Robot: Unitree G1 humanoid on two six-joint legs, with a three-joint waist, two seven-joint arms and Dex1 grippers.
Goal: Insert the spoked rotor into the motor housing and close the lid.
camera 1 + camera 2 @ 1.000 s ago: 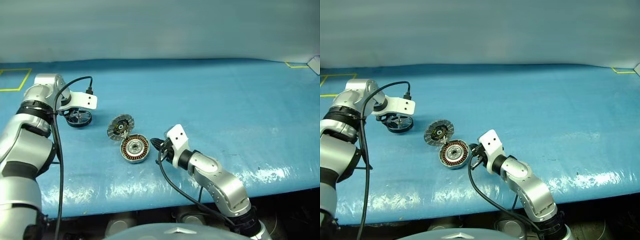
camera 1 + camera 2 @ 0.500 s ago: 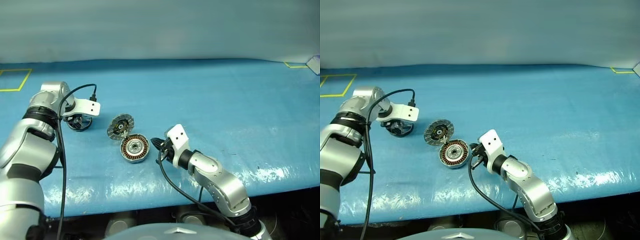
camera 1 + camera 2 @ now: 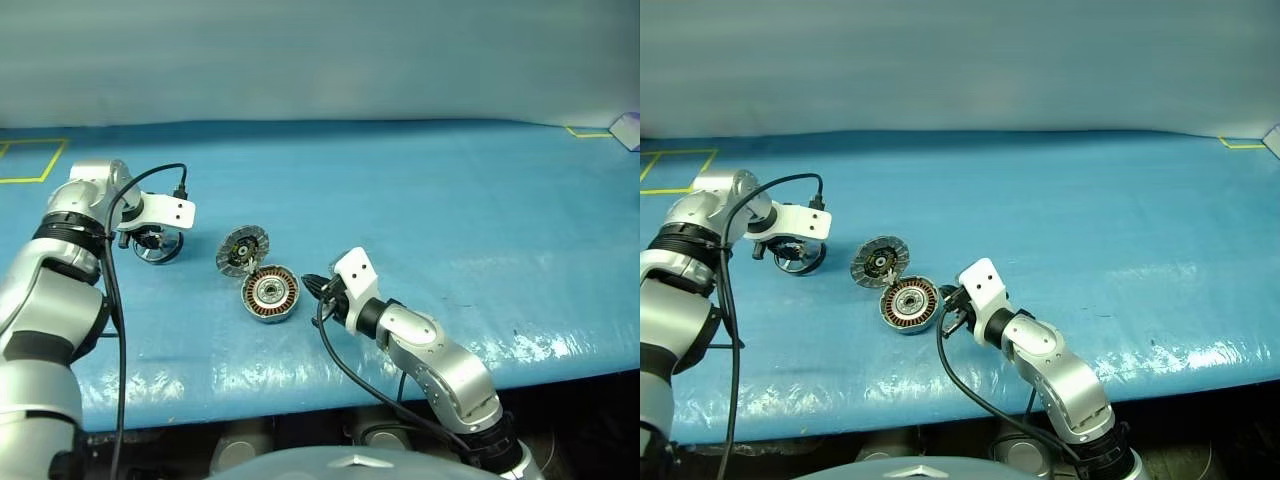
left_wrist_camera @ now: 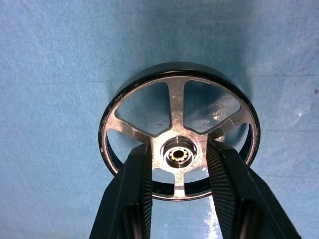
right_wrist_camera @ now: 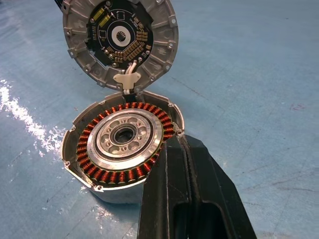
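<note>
Left wrist view is showing the left claw (image 4: 177,172) pinching the spoked rotor (image 4: 179,129) at its hub on the counter (image 3: 450,200). Motor housing (image 3: 270,294) is sitting mid-counter, lid (image 3: 242,250) standing open. Right claw (image 5: 185,164) is held closed beside the housing's rim. Insertion and closing are remaining.

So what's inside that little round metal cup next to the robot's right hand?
Inside the motor housing: a ring of copper windings around a silver hub with a dark centre hole. Its floor beneath them is covered.
</note>
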